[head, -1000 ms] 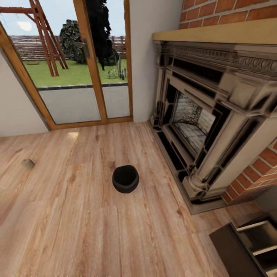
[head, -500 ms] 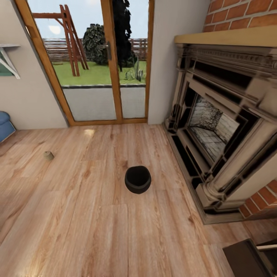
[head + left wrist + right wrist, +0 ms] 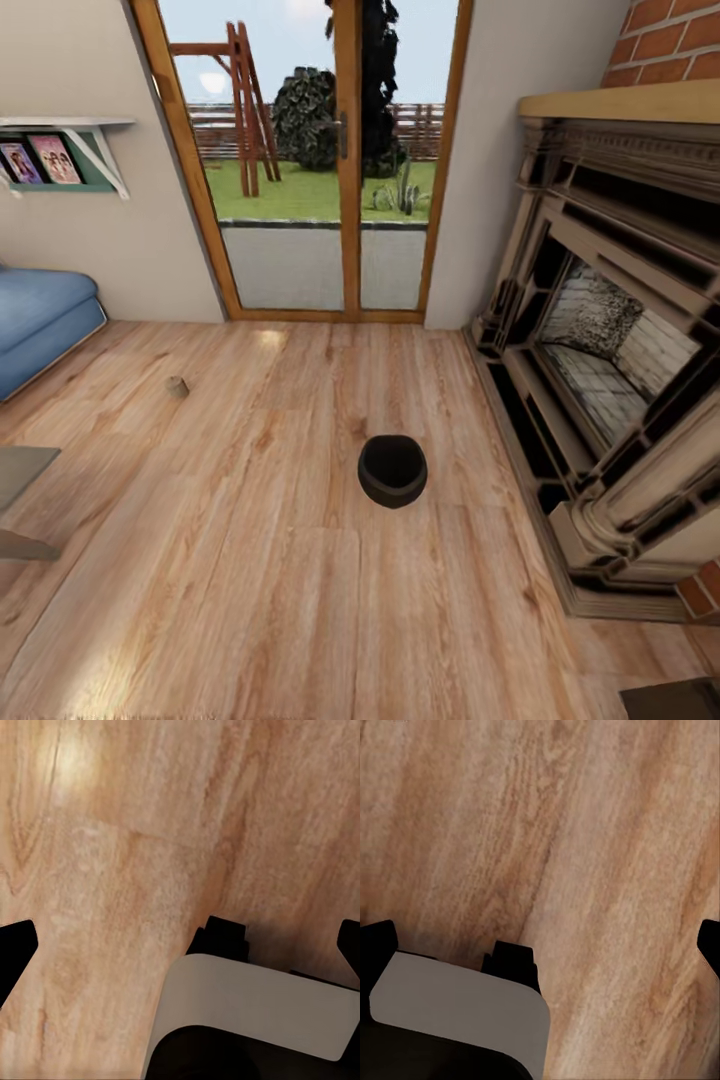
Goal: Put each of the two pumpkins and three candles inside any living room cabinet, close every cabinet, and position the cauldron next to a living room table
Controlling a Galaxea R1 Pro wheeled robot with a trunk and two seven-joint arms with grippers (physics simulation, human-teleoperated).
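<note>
The desk (image 3: 20,470) is cut off at the frame edge; the cauldron (image 3: 392,471) stands apart. Both grippers' fingers (image 3: 16,945) (image 3: 376,941) are spread over the floor (image 3: 250,580), released.

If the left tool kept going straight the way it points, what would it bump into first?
Probably just the bare wooden floor; the left tool points down at the planks, fingers apart, nothing between them.

1. Head view: looks forward and steeply down across the wood floor (image 3: 250,560), patio doors (image 3: 330,170) at top centre, fireplace (image 3: 610,350) at right.
2. Left wrist view: faces close onto floor planks (image 3: 150,832).
3. Right wrist view: likewise close to planks (image 3: 585,832).
4. Shared: the floor.
</note>
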